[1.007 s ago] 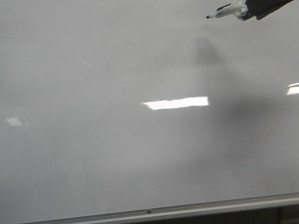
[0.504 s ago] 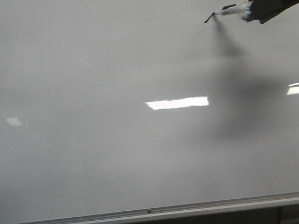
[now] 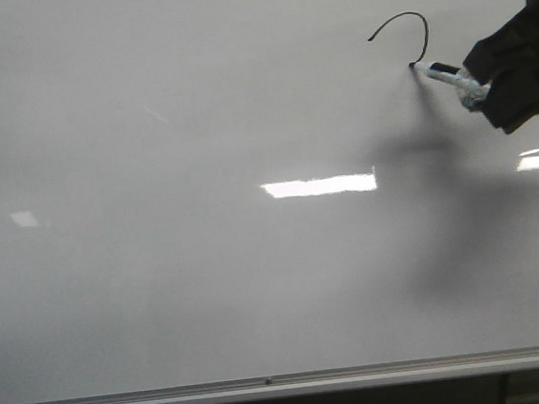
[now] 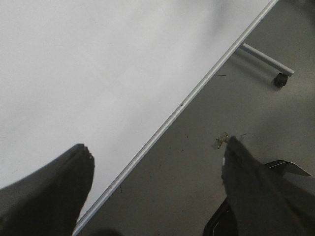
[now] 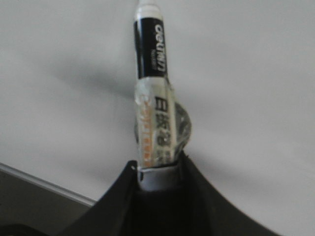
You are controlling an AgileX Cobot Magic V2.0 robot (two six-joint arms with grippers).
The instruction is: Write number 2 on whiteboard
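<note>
With our right end effector (image 3: 476, 87) pinching the marker (image 3: 446, 74) and the left end effector (image 4: 157, 196) spread idle, uneven pressure on the whiteboard (image 3: 209, 265) could break the number 2 (image 3: 403, 25) mid-stroke.

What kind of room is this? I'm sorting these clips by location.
Probably an office, classroom or lab, though little shows. A large whiteboard on a wheeled stand fills the front view, ceiling lights glare on it, and the floor under it is plain grey. The right gripper holds a marker.
</note>
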